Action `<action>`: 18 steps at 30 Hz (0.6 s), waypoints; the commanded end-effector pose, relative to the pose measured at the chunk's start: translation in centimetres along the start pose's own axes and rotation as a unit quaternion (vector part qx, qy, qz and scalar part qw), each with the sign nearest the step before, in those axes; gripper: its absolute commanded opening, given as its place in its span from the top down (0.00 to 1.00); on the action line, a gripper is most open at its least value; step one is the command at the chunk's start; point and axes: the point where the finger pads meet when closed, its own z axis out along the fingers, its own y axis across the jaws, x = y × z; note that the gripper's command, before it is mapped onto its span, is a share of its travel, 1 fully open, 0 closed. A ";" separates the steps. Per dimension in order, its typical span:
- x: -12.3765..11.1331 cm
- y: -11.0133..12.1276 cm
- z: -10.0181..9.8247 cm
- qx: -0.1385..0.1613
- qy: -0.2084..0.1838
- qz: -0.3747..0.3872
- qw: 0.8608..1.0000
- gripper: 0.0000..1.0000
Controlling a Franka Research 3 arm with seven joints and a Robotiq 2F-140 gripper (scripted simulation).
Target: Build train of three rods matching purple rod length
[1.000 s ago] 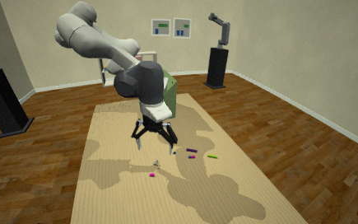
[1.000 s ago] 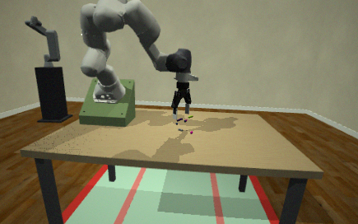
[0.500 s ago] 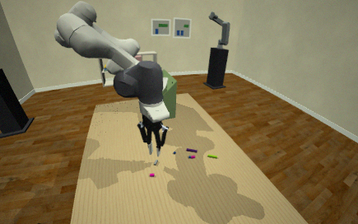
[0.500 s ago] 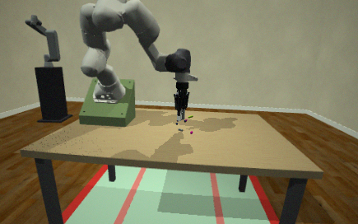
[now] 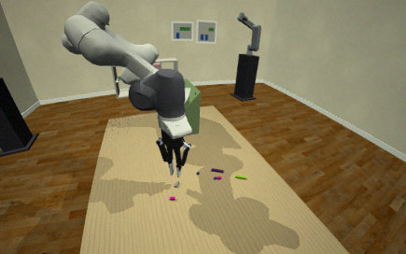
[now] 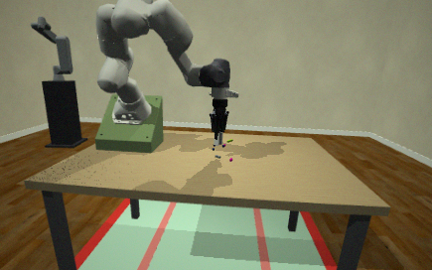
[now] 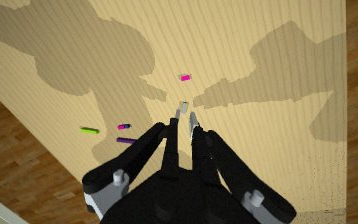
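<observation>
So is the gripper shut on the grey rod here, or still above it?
Nearly shut, holding nothing: the gripper fingers stand close together, and the grey rod lies on the table just beyond the fingertips.

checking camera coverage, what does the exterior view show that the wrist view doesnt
Only the exterior view shows the whole arm, its green base, the table's legs and the red-striped floor mat beneath.

Only the wrist view clearly shows the purple rod and the magenta-and-blue pair beside it.

Both show the nearly closed gripper holding nothing above the table, the grey rod lying just past its fingertips, the lone magenta rod and the lime rod.
</observation>
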 end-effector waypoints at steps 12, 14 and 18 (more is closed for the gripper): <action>0.0 -0.1 0.0 0.002 0.001 0.004 1.000 0.85; 0.0 -0.1 0.0 0.002 0.001 0.004 1.000 0.85; 0.0 -0.1 0.2 0.002 0.002 0.004 1.000 0.85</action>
